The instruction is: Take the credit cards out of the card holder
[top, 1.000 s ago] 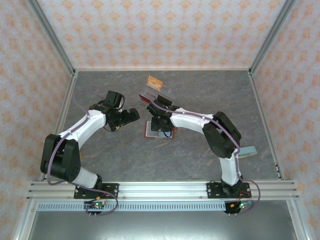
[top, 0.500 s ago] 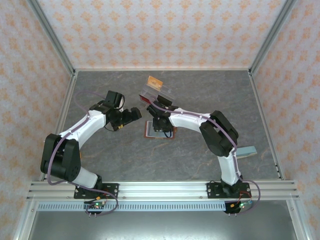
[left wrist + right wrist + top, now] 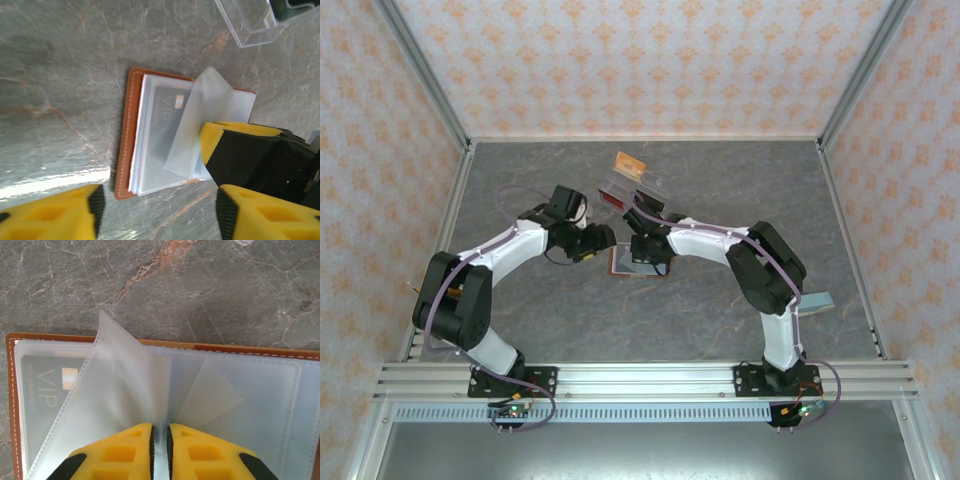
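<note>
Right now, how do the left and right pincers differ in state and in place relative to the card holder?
The right pincer is shut on a clear sleeve of the card holder; the left pincer is open and grips nothing. The right pincer stands over the open holder with that sleeve raised; the left pincer hangs near its brown edge. Both have yellow fingers.
</note>
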`<action>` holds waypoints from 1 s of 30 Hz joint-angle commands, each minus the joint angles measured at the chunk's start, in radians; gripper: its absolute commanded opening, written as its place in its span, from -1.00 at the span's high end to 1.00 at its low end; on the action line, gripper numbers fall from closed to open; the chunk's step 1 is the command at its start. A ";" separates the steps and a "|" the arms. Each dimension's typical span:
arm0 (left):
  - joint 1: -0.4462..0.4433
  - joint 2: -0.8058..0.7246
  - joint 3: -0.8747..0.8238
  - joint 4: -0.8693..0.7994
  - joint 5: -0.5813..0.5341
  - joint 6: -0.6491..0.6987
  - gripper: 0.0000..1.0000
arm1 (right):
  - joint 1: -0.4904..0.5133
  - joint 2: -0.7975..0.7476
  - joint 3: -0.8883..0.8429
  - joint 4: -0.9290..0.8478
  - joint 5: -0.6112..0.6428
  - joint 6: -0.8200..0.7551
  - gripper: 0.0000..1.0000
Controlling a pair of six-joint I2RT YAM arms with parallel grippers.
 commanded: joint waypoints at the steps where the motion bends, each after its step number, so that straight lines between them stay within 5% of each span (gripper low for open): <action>1: -0.017 0.036 0.006 0.065 0.063 -0.007 -0.10 | -0.013 0.025 -0.050 -0.016 0.000 0.009 0.69; 7: -0.026 0.093 0.012 0.107 0.104 -0.022 0.11 | -0.015 0.018 -0.061 0.002 -0.016 0.002 0.69; 30: -0.047 0.224 0.012 0.233 0.226 -0.057 0.34 | -0.021 -0.028 -0.092 0.059 -0.047 0.011 0.75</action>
